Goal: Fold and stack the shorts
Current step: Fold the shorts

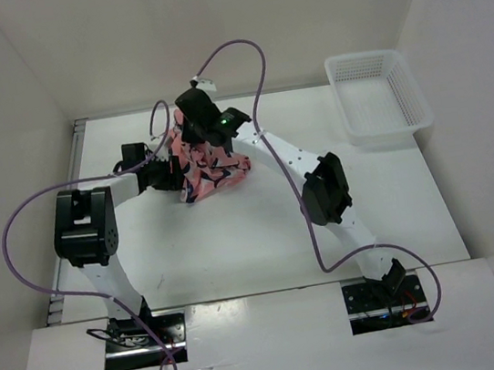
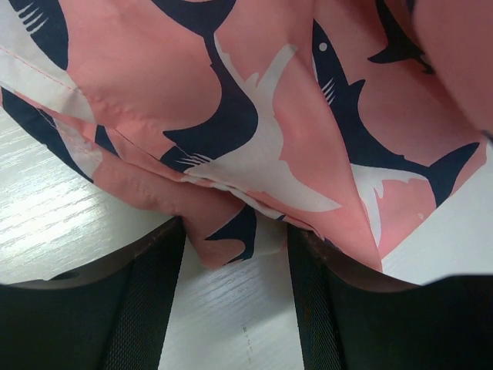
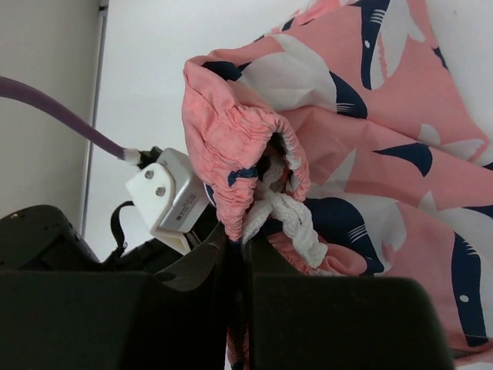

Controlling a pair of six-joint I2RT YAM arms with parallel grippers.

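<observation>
The shorts [image 1: 212, 164], salmon-pink with navy-and-white sharks, hang in a bunched cone at the back middle of the table, their lower edge resting on it. My right gripper [image 1: 197, 118] holds them from above. In the right wrist view it [image 3: 239, 231] is shut on the gathered elastic waistband [image 3: 231, 154], with the white drawstring [image 3: 296, 223] beside the jaws. My left gripper [image 1: 172, 172] sits low at the shorts' left side. In the left wrist view it [image 2: 236, 231] stands open, a hem corner [image 2: 231, 235] lying between the fingers [image 2: 146, 308] without being pinched.
A white mesh basket [image 1: 377, 98] stands at the back right of the table. White walls close in the back and both sides. Purple cables [image 1: 256, 82] loop above both arms near the shorts.
</observation>
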